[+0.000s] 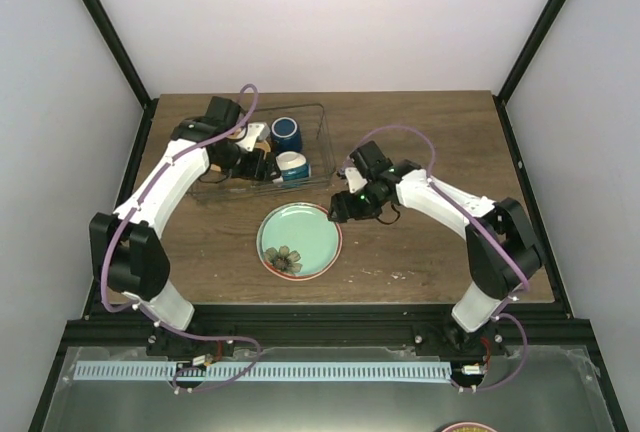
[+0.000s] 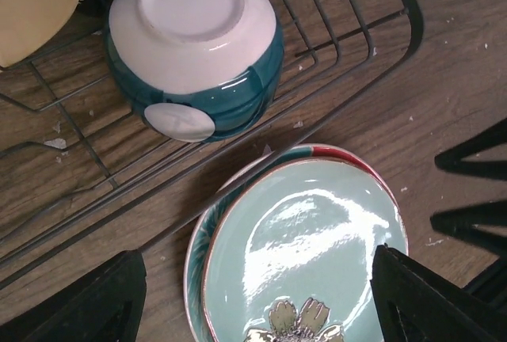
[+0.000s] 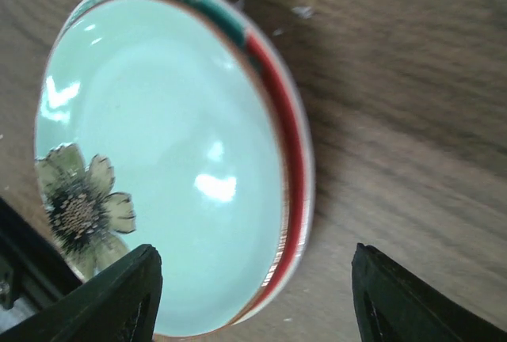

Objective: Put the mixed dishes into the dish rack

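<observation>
Left gripper [image 2: 257,298] hangs over the near edge of the rack [image 2: 413,9], fingers spread wide, nothing between them. The bowl [image 2: 194,49] sits upside down inside the rack, with the mug [image 1: 286,133] just behind it. The yellow plate [image 2: 32,1] shows over the rack wires beside the bowl. The green plate [image 3: 166,152] lies flat on the table [image 1: 430,132], just outside the rack's near side, flower up. Right gripper [image 3: 253,279] is low at that plate's right rim, jaws apart and empty. It isn't touching the plate.
</observation>
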Controlling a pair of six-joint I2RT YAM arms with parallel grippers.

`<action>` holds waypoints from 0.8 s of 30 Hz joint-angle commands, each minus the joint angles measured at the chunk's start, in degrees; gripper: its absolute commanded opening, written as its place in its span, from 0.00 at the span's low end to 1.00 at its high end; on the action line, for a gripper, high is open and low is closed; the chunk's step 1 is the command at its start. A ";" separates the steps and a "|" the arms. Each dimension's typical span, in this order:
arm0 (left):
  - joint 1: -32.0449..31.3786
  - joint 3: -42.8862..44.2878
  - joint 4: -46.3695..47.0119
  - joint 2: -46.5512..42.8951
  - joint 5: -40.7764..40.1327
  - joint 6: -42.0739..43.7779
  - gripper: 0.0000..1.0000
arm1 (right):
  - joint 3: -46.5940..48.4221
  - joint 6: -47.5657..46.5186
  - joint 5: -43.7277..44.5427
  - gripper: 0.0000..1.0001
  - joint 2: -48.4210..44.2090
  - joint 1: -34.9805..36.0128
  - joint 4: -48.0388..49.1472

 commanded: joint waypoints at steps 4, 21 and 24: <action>-0.35 2.30 0.30 1.48 0.72 0.64 0.79 | -0.18 0.15 -3.21 0.64 0.15 2.74 0.14; -0.34 0.03 0.57 -1.40 -2.35 1.01 0.79 | -4.88 -3.43 -5.99 0.57 5.73 3.57 7.66; -0.34 -0.02 0.57 -1.52 -2.38 0.96 0.79 | -4.16 -3.84 -5.39 0.56 6.06 3.84 6.83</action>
